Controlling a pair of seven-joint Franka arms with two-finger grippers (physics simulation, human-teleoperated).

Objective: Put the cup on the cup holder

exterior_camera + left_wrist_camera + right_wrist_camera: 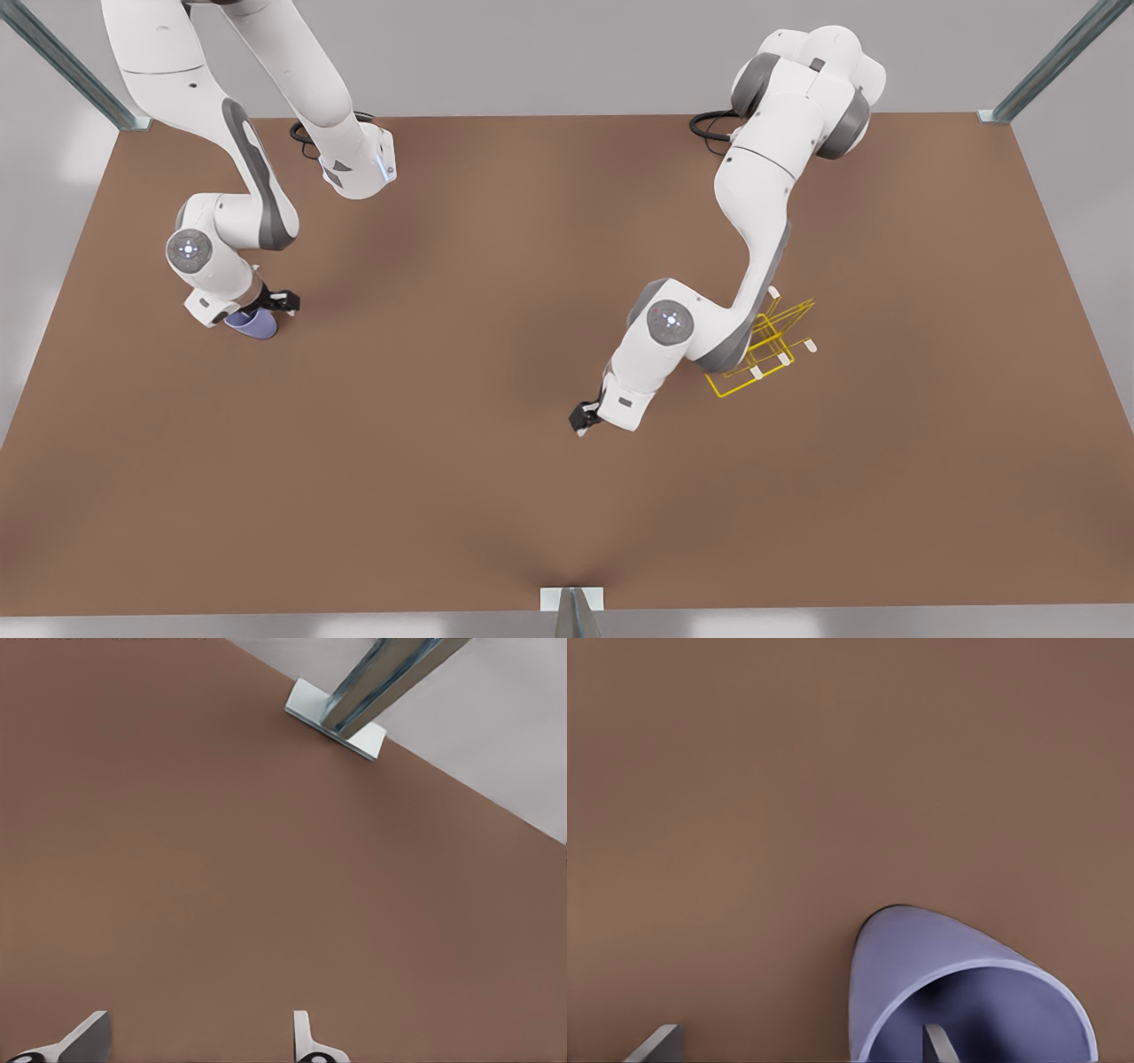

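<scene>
Front view: right claw [266, 306] straddles the cup's [252, 323] rim, not clamped; left claw [585, 418] waits apart; cup holder [766, 346] well apart, placement remains.

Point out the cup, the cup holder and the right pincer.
cup [921, 961]: right wrist view, outer wall near the rim.
cup holder [783, 330]: front view, yellow wire frame.
right pincer [276, 303]: front view, between its fingertips, at the cup.

The brown table [496, 496] was big and flat, with the cup [254, 324] near one side and the yellow cup holder [772, 347] far across it.
</scene>
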